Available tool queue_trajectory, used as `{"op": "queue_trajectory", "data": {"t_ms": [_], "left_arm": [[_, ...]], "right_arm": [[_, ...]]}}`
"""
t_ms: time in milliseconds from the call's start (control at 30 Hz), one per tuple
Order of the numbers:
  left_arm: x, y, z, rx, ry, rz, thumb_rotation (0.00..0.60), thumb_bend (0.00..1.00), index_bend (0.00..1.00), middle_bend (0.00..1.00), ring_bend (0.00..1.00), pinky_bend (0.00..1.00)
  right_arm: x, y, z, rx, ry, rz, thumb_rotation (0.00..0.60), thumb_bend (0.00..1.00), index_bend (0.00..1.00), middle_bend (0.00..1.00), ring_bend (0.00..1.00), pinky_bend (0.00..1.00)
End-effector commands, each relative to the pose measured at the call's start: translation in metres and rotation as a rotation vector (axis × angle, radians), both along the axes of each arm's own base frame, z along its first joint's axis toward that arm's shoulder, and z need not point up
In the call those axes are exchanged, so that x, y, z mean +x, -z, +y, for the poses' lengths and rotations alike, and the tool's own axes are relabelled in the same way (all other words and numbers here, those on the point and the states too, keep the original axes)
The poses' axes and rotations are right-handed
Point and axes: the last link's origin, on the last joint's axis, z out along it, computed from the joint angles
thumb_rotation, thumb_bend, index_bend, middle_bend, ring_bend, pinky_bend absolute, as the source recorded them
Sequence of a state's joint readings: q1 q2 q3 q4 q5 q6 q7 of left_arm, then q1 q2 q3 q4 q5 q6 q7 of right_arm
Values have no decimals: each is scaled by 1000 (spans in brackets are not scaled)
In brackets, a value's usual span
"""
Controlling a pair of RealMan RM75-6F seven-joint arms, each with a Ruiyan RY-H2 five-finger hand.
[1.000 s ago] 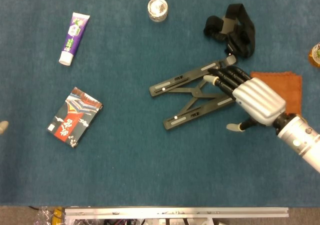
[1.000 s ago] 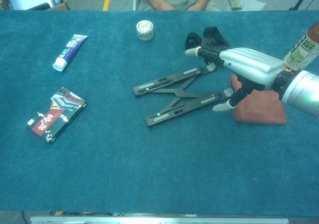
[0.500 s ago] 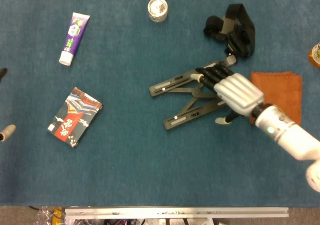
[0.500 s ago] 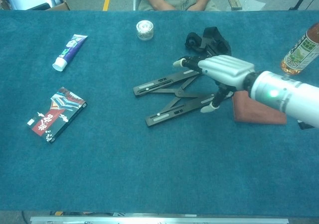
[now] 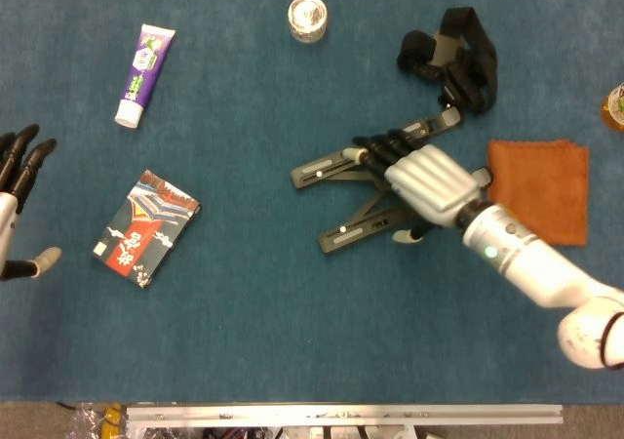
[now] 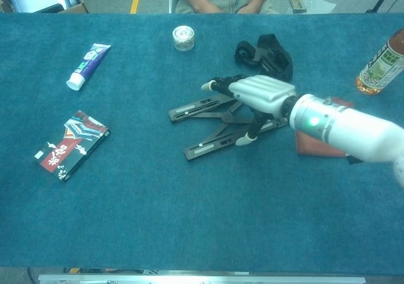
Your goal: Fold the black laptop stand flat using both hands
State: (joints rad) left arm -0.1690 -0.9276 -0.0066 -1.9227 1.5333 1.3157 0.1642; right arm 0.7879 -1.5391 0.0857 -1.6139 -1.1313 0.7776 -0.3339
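The black laptop stand lies opened out on the blue table, its two arms joined by crossed struts and running nearly parallel. My right hand sits over the stand's middle, palm down. My fingers reach across the upper arm, their tips at its far edge, while my thumb comes down by the lower arm. So the stand sits between thumb and fingers, spread fairly wide. I cannot tell from either view whether they actually press the metal or only hover on it.

My left hand shows only at the head view's left border, well apart from the stand, fingers spread and holding nothing.

An orange cloth lies just beside my right wrist. A black strap lies beyond the stand's far end. A printed box, a toothpaste tube and a small round jar lie further to my left.
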Motion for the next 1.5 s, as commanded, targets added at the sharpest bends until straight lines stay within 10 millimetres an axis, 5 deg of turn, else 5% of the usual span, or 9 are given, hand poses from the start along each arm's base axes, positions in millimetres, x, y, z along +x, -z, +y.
{"op": "queue_trajectory", "data": {"t_ms": [33, 733, 1033, 1267, 1500], "left_arm": [[-3, -2, -1, 4, -5, 1, 600, 135, 0, 0, 0, 0], [-17, -14, -6, 32, -24, -5, 600, 135, 0, 0, 0, 0], [-19, -17, -5, 42, -23, -7, 600, 135, 0, 0, 0, 0], [-22, -19, -7, 48, -29, -7, 600, 135, 0, 0, 0, 0], [-26, -24, -11, 62, -41, -2, 600, 135, 0, 0, 0, 0]], "right_arm": [[8, 17, 2, -6, -38, 18, 600, 0, 0, 0, 0, 0], [60, 83, 0, -10, -137, 44, 600, 0, 0, 0, 0, 0], [81, 95, -22, -134, -115, 17, 600, 0, 0, 0, 0, 0], [83, 92, -39, -141, -14, -18, 600, 0, 0, 0, 0, 0], [69, 45, -41, -28, 175, -145, 600, 0, 0, 0, 0, 0]]}}
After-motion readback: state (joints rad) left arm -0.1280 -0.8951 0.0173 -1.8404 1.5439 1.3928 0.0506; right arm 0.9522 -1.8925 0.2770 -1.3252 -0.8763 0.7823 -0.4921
